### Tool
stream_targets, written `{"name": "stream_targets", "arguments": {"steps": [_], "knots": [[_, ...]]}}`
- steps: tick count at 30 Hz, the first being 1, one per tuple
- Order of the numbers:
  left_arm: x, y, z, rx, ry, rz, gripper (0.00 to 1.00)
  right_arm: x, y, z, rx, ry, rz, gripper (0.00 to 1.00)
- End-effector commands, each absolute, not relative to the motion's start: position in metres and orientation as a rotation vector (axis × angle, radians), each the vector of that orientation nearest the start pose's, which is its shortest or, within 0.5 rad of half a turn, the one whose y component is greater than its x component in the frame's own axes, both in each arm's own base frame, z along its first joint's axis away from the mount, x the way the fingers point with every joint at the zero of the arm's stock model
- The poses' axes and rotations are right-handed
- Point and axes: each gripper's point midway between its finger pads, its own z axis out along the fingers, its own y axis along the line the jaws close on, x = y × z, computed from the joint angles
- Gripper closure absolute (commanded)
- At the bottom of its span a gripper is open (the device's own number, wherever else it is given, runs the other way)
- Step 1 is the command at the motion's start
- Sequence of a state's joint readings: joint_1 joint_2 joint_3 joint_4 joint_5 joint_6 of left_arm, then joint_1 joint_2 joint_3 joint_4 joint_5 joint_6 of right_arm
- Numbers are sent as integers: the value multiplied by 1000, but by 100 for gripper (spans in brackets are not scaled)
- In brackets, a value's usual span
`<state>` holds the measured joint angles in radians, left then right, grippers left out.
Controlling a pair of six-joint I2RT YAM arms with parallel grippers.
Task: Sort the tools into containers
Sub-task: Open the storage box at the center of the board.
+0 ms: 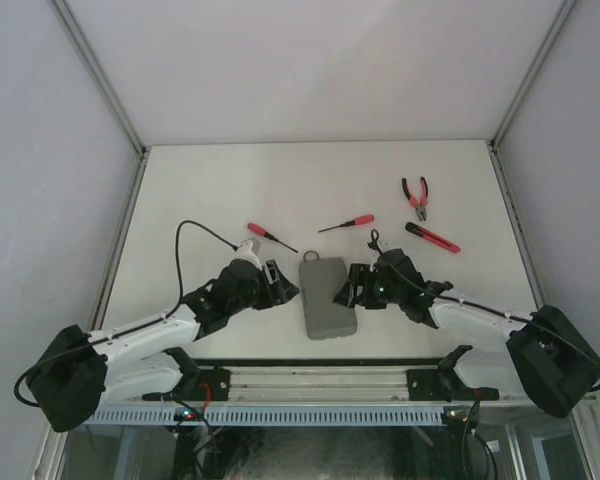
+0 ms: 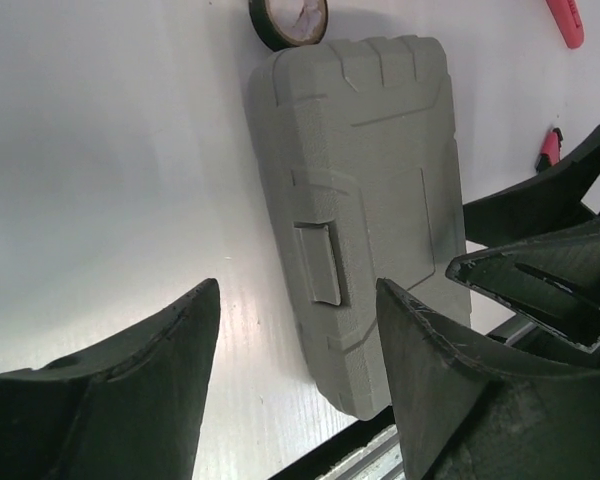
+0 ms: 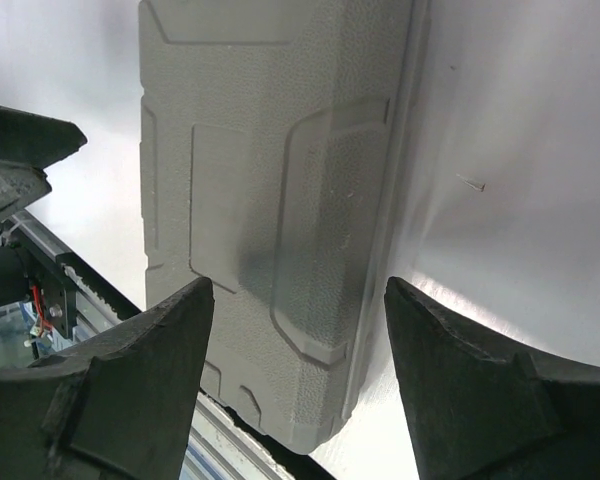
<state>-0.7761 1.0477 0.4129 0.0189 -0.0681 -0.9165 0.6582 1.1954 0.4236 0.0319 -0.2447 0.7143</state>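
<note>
A: Grey case [image 1: 327,298] lies flat on the table [image 1: 210,190], centred by the near edge. The lid's down, so what's inside can't be seen.

B: Both arms reach in low, one on each side! Left gripper [image 2: 298,290] sits by the case's left flank, jaws parted, gripping nothing.

A: Right gripper [image 3: 298,285] is opposite on the right flank, fingers spread, empty too.

B: Pliers [image 1: 416,193] and screwdrivers [image 1: 270,236] lie loose farther out, and the black ring [image 2: 288,20] is right at the case's far end.

case [image 1: 327,298]: 1 | screwdrivers [image 1: 270,236] [image 1: 346,224]: 2 | pliers [image 1: 416,195]: 1 | stick tool [image 1: 432,238]: 1 | ring [image 2: 278,41]: 1
</note>
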Motion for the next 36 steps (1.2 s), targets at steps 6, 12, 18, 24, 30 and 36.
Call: {"name": "stream_targets", "arguments": {"steps": [6, 12, 18, 24, 30, 36], "knots": [[209, -255, 74, -91, 2300, -953, 39, 206, 244, 56, -44, 2443, 941, 35], [210, -257, 66, -111, 2313, -953, 42, 205, 242, 55, -50, 2450, 931, 36], [210, -258, 59, -112, 2338, -945, 43, 204, 239, 54, -48, 2455, 911, 36], [208, -258, 54, -113, 2355, -938, 46, 204, 238, 54, -46, 2456, 902, 37], [207, -255, 52, -123, 2364, -925, 48, 204, 238, 54, -43, 2456, 904, 37], [207, -255, 48, -125, 2379, -919, 49, 204, 238, 53, -40, 2461, 900, 37]]}}
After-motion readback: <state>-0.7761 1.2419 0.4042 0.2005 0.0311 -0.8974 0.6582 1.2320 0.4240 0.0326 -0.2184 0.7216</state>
